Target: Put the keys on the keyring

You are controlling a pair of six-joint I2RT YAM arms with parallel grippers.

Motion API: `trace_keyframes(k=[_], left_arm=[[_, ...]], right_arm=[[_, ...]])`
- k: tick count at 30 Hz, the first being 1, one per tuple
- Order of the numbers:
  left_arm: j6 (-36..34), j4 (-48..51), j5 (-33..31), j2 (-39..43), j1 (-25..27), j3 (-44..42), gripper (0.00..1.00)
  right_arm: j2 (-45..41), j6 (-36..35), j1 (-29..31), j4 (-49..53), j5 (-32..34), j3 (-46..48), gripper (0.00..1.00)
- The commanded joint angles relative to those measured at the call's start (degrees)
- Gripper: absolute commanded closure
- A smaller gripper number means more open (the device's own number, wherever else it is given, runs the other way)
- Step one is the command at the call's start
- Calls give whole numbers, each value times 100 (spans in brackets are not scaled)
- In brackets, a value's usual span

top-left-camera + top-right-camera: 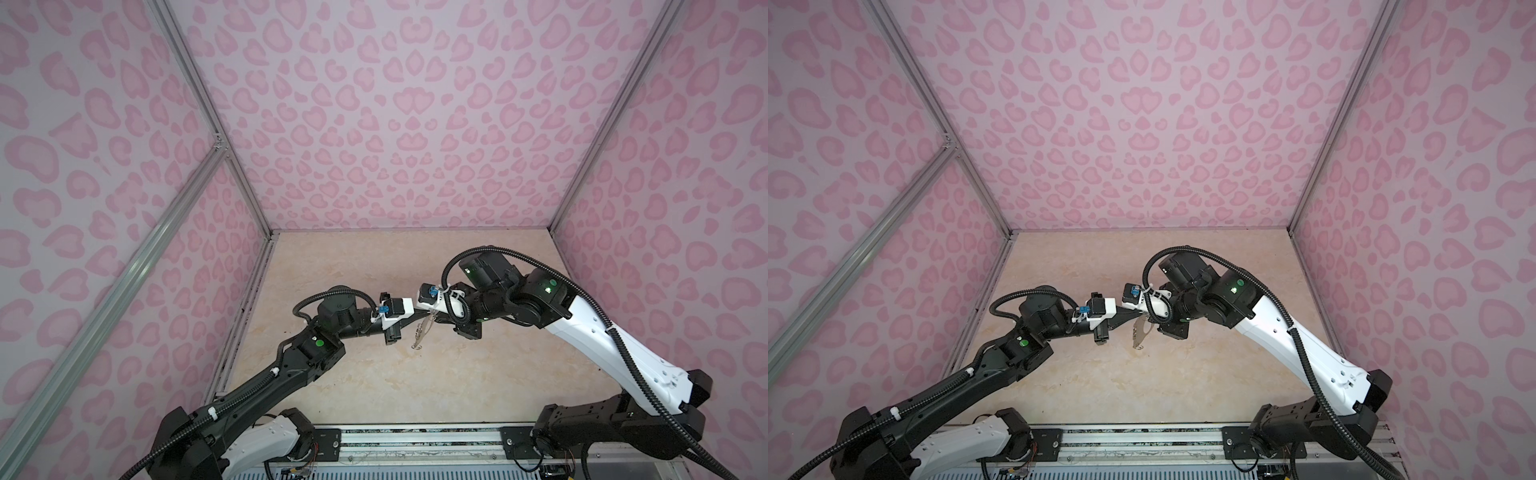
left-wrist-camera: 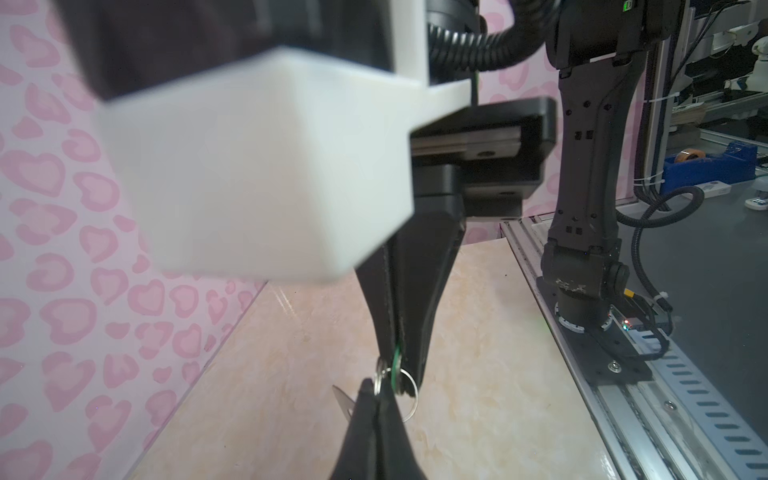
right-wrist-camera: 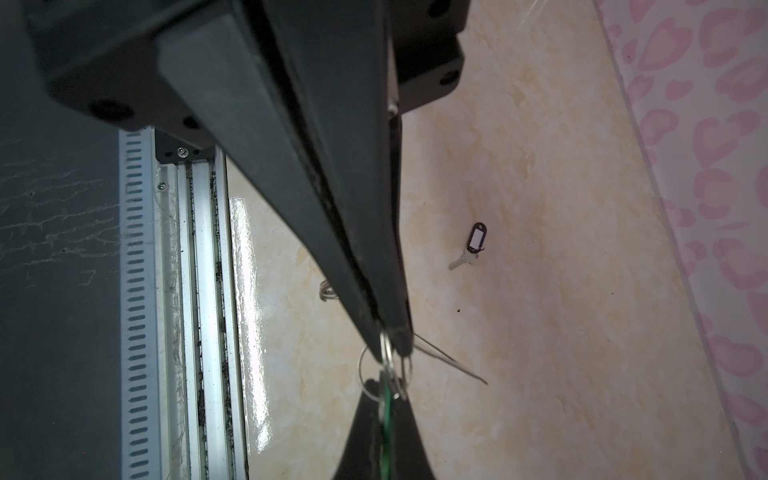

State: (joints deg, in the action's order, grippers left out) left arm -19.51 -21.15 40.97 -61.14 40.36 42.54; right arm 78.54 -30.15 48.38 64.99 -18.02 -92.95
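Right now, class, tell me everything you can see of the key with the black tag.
In the right wrist view, the key with the black tag lies flat on the pale marbled table. Its small silvery blade joins an oblong black plastic tag with a white label window and a hole at its far end. Only the table touches it.

table (image 3: 540,291): smooth, glossy marble-look sheet with bright reflections
walls (image 1: 374,124): smooth, matt printed panels
frame (image 1: 201,95): bare aluminium profile, satin
rail (image 3: 199,291): shiny aluminium, dark grime in the grooves
right fingers (image 3: 291,166): matt black plastic, scuffed along the seam
mount (image 2: 249,166): matt white plastic
conduit (image 2: 465,45): ribbed black plastic
arm shell (image 1: 582,328): smooth white plastic, slight gloss
keyring (image 1: 1139,334): thin grey plate, metal look, dull sheen
rings (image 3: 387,353): bright polished metal wire
green tag (image 3: 387,415): plastic, seen edge-on; finish unclear
black tag (image 3: 477,237): glossy dark plastic, white paper insert
key (image 3: 462,261): bare silvery metal, dull
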Motion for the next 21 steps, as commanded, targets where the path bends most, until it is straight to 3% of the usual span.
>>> trace_keyframes(k=[1, 10, 21], left_arm=[[33, -314, -19, 42, -6, -44, 97], [52, -388, -84, 76, -2, -105, 97], [71, -399, -107, 85, -16, -102, 97]], right_arm=[[85, 62, 3, 226, 25, -104, 100], [152, 123, -7, 283, -70, -224, 100], [286, 58, -23, 607, 339, -403, 100]])
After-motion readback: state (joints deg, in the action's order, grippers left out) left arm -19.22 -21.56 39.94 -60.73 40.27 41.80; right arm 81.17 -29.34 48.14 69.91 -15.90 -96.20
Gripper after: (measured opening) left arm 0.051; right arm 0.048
